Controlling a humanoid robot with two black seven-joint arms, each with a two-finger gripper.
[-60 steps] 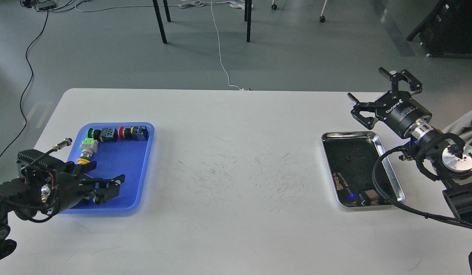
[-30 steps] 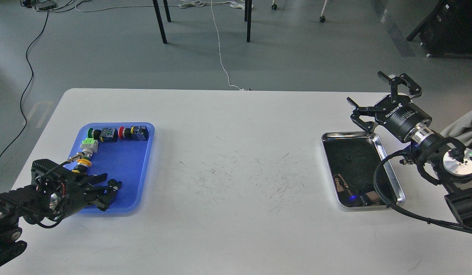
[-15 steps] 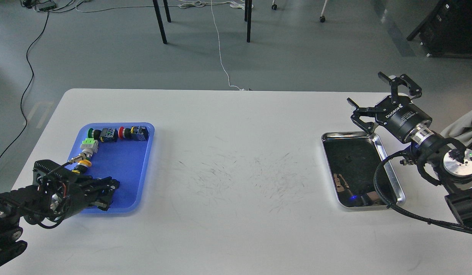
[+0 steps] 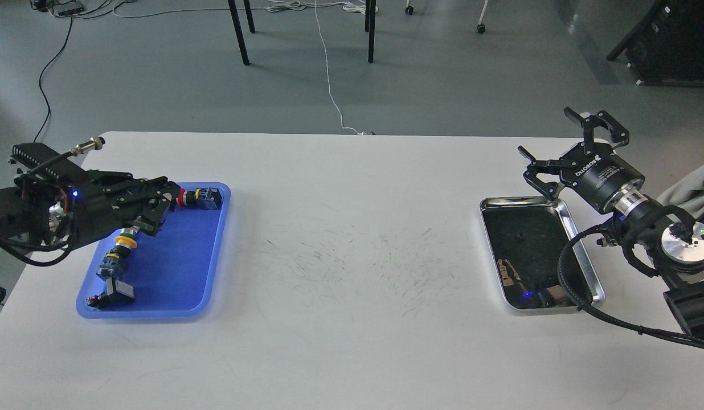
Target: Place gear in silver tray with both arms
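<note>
The silver tray [image 4: 526,262] lies at the right of the white table, with a small dark speck [image 4: 520,235] on its mirror-like floor. My right gripper [image 4: 564,143] hangs open and empty above the tray's far right corner. My left gripper [image 4: 161,205] is over the far part of the blue tray [image 4: 170,262], raised above it, fingers drawn together. I cannot make out anything between them. No gear shows clearly. Push-button parts lie in the blue tray: a red and black one [image 4: 199,197], a yellow-ringed one [image 4: 125,241], and two dark ones [image 4: 111,279] near its front.
A black cable [image 4: 563,273] from my right arm loops over the silver tray's right side. The table's middle [image 4: 357,262] bears only scuff marks. Chair legs [image 4: 241,31] and floor cables lie beyond the far edge.
My left gripper closed low over the front of the blue tray, then lifted and moved toward its far end, uncovering parts near the front. My right gripper lowered slightly, then held still.
</note>
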